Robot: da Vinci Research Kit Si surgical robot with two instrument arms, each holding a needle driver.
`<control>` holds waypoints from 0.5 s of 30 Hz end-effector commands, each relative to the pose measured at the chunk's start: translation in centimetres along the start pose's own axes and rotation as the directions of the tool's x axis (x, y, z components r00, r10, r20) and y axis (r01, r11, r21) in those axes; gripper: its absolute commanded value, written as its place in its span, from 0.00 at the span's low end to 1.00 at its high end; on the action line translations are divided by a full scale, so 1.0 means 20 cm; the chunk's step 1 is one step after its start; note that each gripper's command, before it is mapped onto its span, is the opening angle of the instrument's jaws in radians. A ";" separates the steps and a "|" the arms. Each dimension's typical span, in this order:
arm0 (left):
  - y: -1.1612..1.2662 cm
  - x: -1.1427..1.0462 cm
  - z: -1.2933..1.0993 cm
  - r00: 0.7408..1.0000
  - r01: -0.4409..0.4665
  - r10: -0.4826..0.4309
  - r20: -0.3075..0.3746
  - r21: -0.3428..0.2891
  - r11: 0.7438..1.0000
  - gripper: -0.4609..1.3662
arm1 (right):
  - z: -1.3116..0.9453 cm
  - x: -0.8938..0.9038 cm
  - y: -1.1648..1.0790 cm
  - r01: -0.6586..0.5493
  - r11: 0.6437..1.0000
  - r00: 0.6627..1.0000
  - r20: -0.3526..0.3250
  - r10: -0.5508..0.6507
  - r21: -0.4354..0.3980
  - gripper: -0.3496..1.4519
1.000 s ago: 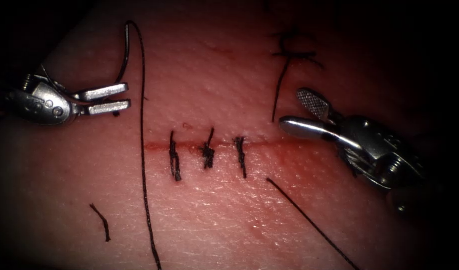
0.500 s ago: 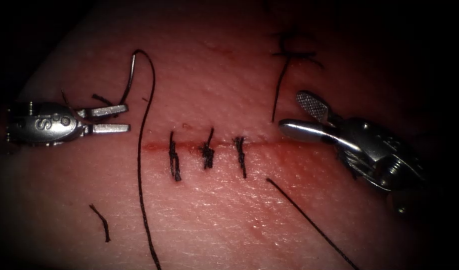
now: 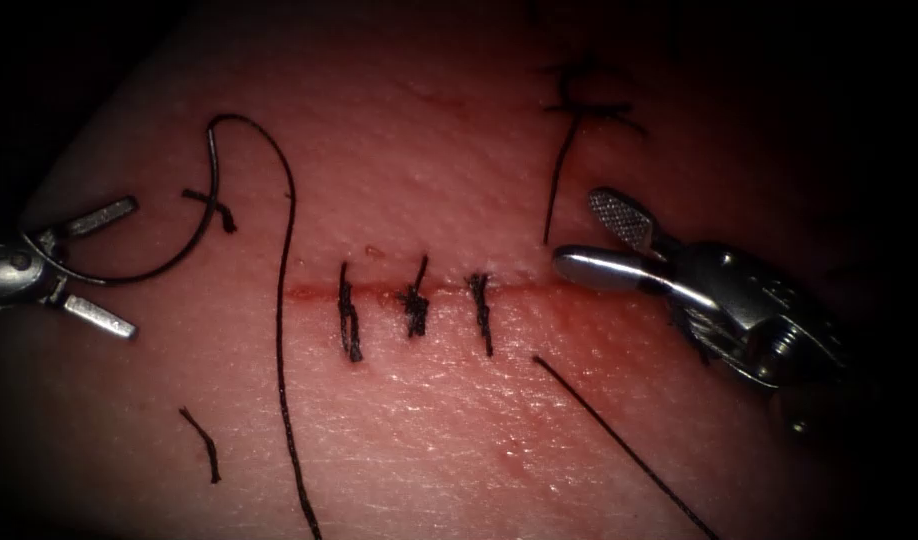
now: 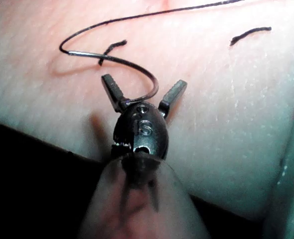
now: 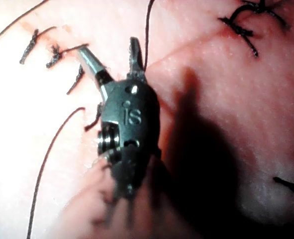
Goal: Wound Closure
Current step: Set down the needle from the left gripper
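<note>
The cut (image 3: 434, 291) runs across the tissue (image 3: 459, 420) with three dark stitches (image 3: 415, 300) over it. The curved needle (image 3: 184, 250) hangs from my left tool above the tissue beyond the cut's left end, not in the tissue. One end of it reaches between the wide jaws of my left tool (image 3: 134, 268), which is open and grips nothing. In the left wrist view the needle (image 4: 137, 67) curves past the left tool (image 4: 144, 82) near its hinge. Thread (image 3: 281, 330) arcs from the needle's other end and trails toward the near edge. My right tool (image 3: 581, 232) stands open and holds nothing at the cut's right end; the right wrist view shows the same tool (image 5: 108, 46).
A short cut end of thread (image 3: 201, 440) lies at the near left and another (image 3: 211, 207) beside the needle. A loose strand (image 3: 619, 440) runs off to the near right. A knotted stitch with a tail (image 3: 579, 105) sits far right of the cut.
My left tool's jaws opened, then drew back to the left with the needle still caught at their base. The needle moved left with the tool, still off the tissue. My right tool stayed put.
</note>
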 end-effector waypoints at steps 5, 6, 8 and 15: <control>-0.003 -0.004 -0.014 0.999 -0.029 0.026 0.045 0.067 0.997 0.81 | 0.000 0.000 0.000 0.006 1.000 1.000 0.002 -0.006 0.001 0.83; -0.004 -0.004 -0.017 0.998 -0.040 0.035 0.057 0.075 0.996 0.82 | 0.000 0.000 0.000 0.006 1.000 1.000 0.002 -0.006 0.001 0.83; -0.005 -0.004 -0.021 0.995 -0.065 0.058 0.084 0.082 0.994 0.81 | 0.000 0.000 -0.001 0.006 1.000 1.000 0.005 -0.006 0.001 0.83; -0.007 0.006 -0.030 0.977 -0.129 0.115 0.180 0.066 0.989 0.91 | 0.000 0.000 -0.001 0.006 1.000 1.000 0.011 -0.006 -0.001 0.83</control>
